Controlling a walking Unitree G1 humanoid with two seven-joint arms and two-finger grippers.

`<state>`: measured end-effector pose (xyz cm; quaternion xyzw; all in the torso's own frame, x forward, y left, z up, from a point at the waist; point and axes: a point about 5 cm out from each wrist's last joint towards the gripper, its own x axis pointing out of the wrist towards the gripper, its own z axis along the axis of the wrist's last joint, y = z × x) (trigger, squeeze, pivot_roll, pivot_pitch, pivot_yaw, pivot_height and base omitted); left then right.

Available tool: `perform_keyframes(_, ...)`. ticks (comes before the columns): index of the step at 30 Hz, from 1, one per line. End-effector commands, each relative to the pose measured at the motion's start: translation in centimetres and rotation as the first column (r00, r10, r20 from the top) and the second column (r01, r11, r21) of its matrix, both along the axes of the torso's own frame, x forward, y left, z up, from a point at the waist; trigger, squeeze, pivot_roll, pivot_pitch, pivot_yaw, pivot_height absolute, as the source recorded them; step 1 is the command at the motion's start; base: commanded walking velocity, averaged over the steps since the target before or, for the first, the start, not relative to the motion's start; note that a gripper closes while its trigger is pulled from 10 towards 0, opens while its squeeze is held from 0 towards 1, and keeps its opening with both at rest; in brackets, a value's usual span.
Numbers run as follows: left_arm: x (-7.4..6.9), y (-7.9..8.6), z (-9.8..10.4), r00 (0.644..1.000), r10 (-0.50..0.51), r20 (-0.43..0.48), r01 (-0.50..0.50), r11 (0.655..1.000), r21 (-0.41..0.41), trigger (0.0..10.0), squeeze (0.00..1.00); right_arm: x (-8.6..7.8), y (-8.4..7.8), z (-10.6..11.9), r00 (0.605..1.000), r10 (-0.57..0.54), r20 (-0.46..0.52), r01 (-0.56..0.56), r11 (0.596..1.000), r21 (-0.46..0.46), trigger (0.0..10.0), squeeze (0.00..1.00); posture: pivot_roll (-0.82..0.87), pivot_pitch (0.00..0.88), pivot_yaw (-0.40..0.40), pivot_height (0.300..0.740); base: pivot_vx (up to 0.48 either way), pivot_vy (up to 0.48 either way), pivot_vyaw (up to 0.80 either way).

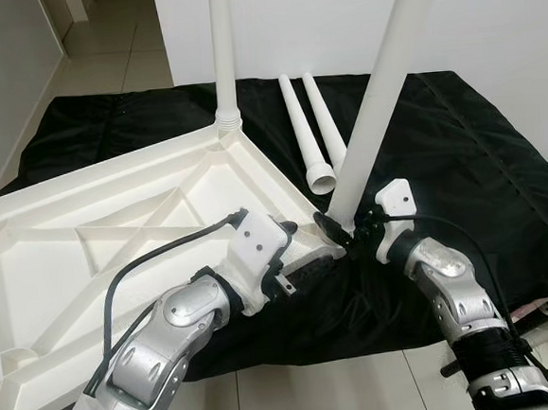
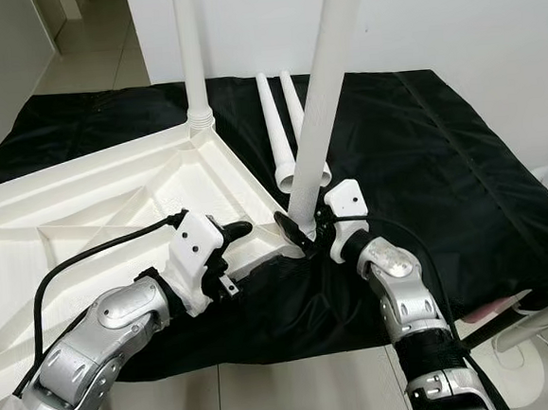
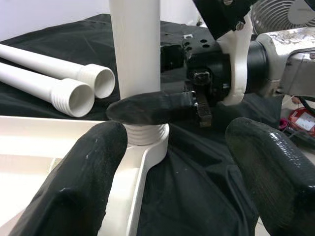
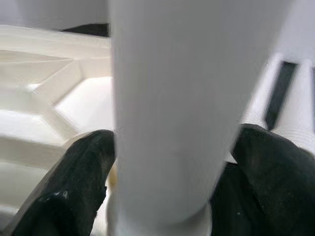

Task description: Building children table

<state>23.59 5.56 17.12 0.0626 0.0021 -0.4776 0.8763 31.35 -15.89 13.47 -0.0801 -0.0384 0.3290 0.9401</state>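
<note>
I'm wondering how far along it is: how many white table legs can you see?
4. One leg stands in the far corner of the tabletop, one is held by the right gripper at the near corner, and two lie on the black cloth.

Head stereo downward; wrists close-up.

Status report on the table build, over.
Right gripper shut on the near leg at its corner socket. Left gripper open, beside that corner. Tabletop upside down; far leg standing in it, two spare legs lying on the black cloth.

Smooth white plastic leg; matt black cloth.
</note>
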Motion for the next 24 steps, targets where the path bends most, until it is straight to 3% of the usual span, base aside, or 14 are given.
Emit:
perform_keyframes(1, 0.1, -0.3, -0.4, 0.999, -0.033, -0.028, 0.034, 0.999, 0.031, 10.0, 0.00, 0.4, -0.3, 0.1, 0.999, 0.031, -0.007, -0.032, 0.999, -0.025, 9.5, 0.00, -0.04, 0.000, -0.003, 0.740, 0.000, 0.000, 0.00)
perform_keyframes(3, 0.3, -0.5, -0.4, 0.999, -0.030, -0.038, 0.032, 0.998, 0.045, 10.0, 0.00, 0.9, -0.6, 0.3, 0.998, 0.062, -0.014, -0.062, 0.997, -0.047, 10.0, 0.00, -0.04, 0.000, -0.002, 0.740, 0.000, 0.000, 0.00)
perform_keyframes(4, 0.4, -0.6, -0.4, 0.999, -0.028, -0.041, 0.030, 0.998, 0.050, 10.0, 0.00, 1.2, -0.7, 0.3, 0.997, 0.071, -0.020, -0.072, 0.996, -0.053, 8.9, 0.00, -0.04, 0.000, 0.004, 0.740, 0.000, 0.000, 0.00)
perform_keyframes(8, 0.7, -0.9, -0.2, 0.999, -0.023, -0.048, 0.026, 0.998, 0.056, 10.0, 0.00, 1.8, -0.6, 0.2, 0.995, 0.094, -0.021, -0.096, 0.993, -0.064, 8.1, 0.00, -0.04, 0.000, 0.008, 0.740, 0.000, 0.000, 0.00)
perform_keyframes(10, 0.7, -0.9, -0.2, 0.999, -0.023, -0.048, 0.025, 0.998, 0.056, 10.0, 0.00, 1.8, -0.6, 0.1, 0.995, 0.100, -0.022, -0.101, 0.993, -0.065, 8.3, 0.00, -0.04, 0.000, 0.008, 0.740, 0.000, 0.000, 0.00)
perform_keyframes(11, 0.7, -1.0, -0.2, 0.999, -0.022, -0.048, 0.025, 0.998, 0.057, 10.0, 0.00, 2.0, -0.4, 0.0, 0.994, 0.103, -0.021, -0.104, 0.992, -0.068, 7.7, 0.00, -0.04, 0.000, 0.011, 0.740, 0.000, 0.000, 0.00)
perform_keyframes(14, 0.7, -1.0, -0.2, 0.999, -0.022, -0.048, 0.025, 0.998, 0.058, 10.0, 0.00, 2.0, -0.4, 0.0, 0.994, 0.103, -0.021, -0.104, 0.992, -0.068, 7.7, 0.00, -0.04, 0.000, 0.011, 0.740, 0.000, 0.000, 0.00)
perform_keyframes(15, 0.6, -1.2, -0.1, 0.998, -0.026, -0.049, 0.029, 0.998, 0.062, 10.0, 0.00, 2.1, 0.0, 0.0, 0.992, 0.122, -0.016, -0.123, 0.991, -0.052, 4.2, 0.00, -0.05, 0.000, 0.015, 0.740, 0.000, 0.000, 0.00)
perform_keyframes(17, 0.6, -1.2, -0.1, 0.998, -0.028, -0.050, 0.031, 0.998, 0.063, 10.0, 0.00, 2.2, 0.2, 0.0, 0.991, 0.131, -0.013, -0.132, 0.990, -0.045, 4.2, 0.00, -0.05, 0.000, 0.015, 0.740, 0.000, 0.000, 0.00)
perform_keyframes(18, 0.6, -1.3, 0.0, 0.998, -0.031, -0.048, 0.034, 0.997, 0.063, 10.0, 0.00, 2.3, 0.4, 0.0, 0.991, 0.133, -0.009, -0.133, 0.990, -0.038, 2.5, 0.00, -0.05, 0.000, 0.017, 0.740, 0.000, 0.000, 0.00)
perform_keyframes(19, 0.6, -1.4, 0.0, 0.998, -0.033, -0.046, 0.035, 0.997, 0.062, 10.0, 0.00, 2.3, 0.6, 0.1, 0.991, 0.136, -0.007, -0.136, 0.990, -0.029, 2.6, 0.00, -0.05, 0.000, 0.017, 0.740, 0.000, 0.000, 0.00)
perform_keyframes(20, 0.7, -1.4, 0.1, 0.998, -0.033, -0.045, 0.036, 0.998, 0.061, 10.0, 0.00, 2.4, 0.9, 0.1, 0.990, 0.141, -0.003, -0.141, 0.990, -0.018, 1.1, 0.00, -0.05, 0.000, 0.017, 0.740, 0.000, 0.000, 0.00)
perform_keyframes(23, 0.7, -1.5, 0.1, 0.998, -0.034, -0.043, 0.036, 0.998, 0.059, 10.0, 0.00, 2.4, 1.2, 0.2, 0.989, 0.146, -0.001, -0.146, 0.989, -0.007, 1.6, 0.00, -0.05, 0.001, 0.015, 0.740, 0.000, 0.000, 0.00)
perform_keyframes(24, 0.8, -1.5, 0.2, 0.999, -0.033, -0.041, 0.035, 0.998, 0.059, 10.0, 0.00, 2.4, 1.5, 0.1, 0.988, 0.152, 0.001, -0.152, 0.988, 0.001, 0.0, 0.00, -0.05, 0.001, 0.015, 0.740, 0.000, 0.000, 0.00)
